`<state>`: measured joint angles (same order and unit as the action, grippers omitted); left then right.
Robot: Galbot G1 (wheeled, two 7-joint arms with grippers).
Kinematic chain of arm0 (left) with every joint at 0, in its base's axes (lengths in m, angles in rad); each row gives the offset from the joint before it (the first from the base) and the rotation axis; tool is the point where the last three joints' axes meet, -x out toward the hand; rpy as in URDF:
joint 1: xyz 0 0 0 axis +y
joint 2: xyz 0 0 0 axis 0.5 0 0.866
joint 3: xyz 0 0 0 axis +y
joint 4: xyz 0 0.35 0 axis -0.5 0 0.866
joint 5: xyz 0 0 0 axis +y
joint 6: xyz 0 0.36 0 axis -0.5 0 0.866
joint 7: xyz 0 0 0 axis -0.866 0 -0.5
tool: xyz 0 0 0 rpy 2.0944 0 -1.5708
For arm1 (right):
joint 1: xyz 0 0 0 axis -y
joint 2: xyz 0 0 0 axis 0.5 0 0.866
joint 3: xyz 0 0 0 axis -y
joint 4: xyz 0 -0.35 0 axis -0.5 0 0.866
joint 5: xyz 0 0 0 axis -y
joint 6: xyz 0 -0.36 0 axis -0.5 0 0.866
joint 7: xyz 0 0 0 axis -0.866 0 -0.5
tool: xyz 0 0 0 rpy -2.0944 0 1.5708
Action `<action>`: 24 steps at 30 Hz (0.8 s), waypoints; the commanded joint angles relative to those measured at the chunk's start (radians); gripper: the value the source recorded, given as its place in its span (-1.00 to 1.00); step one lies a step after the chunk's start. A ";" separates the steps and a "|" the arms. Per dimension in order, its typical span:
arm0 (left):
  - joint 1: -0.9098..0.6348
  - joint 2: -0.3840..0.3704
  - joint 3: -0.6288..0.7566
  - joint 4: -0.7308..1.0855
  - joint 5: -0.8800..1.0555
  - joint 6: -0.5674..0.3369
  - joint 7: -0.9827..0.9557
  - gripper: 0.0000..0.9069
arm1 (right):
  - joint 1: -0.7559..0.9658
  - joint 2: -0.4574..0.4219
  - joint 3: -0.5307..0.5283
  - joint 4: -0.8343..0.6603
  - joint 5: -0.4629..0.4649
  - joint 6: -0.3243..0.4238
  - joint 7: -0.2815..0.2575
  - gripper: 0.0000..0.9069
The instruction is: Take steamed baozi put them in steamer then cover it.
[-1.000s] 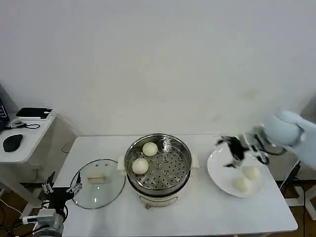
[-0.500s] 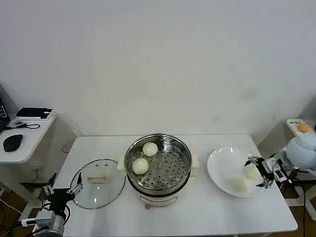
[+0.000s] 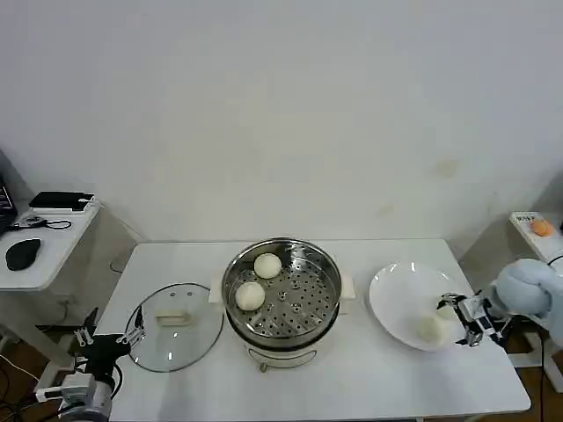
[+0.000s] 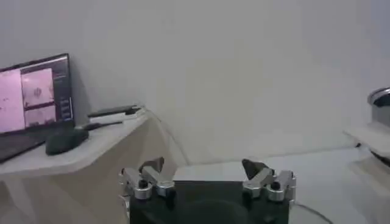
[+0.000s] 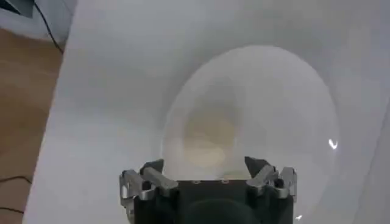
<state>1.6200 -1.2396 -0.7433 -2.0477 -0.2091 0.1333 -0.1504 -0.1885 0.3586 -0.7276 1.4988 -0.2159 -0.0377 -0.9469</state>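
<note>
Currently, right gripper point(image 3: 461, 320): fingers spread wide at the white plate's point(image 3: 400, 294) outer edge, above one baozi point(image 3: 447, 309).
Steamer point(image 3: 281, 294): mid-table, two baozi inside.
Cover point(image 3: 173, 326): flat on table point(image 3: 369, 378), beside steamer.
Left gripper point(image 3: 110, 338): parked in the air, fingers apart.

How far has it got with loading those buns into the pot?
About halfway. Two baozi already sit on the perforated tray in the steamer. Two more wait on the white plate, where the right gripper is open at the nearer-edge bun without holding it. The cover lies on the table beside the steamer. The left gripper is parked in the air, off the table's left edge.
</note>
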 commanded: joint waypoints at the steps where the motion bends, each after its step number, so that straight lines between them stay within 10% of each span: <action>1: -0.002 -0.001 -0.001 0.007 0.001 -0.002 0.000 1.00 | -0.061 0.091 0.039 -0.105 -0.020 -0.013 0.025 1.00; 24: -0.008 -0.011 0.006 0.018 0.027 -0.001 0.002 1.00 | -0.049 0.132 0.031 -0.132 0.030 -0.076 0.013 0.36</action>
<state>1.6123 -1.2506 -0.7379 -2.0276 -0.1826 0.1313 -0.1493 -0.2380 0.4865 -0.6984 1.3732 -0.1977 -0.0986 -0.9245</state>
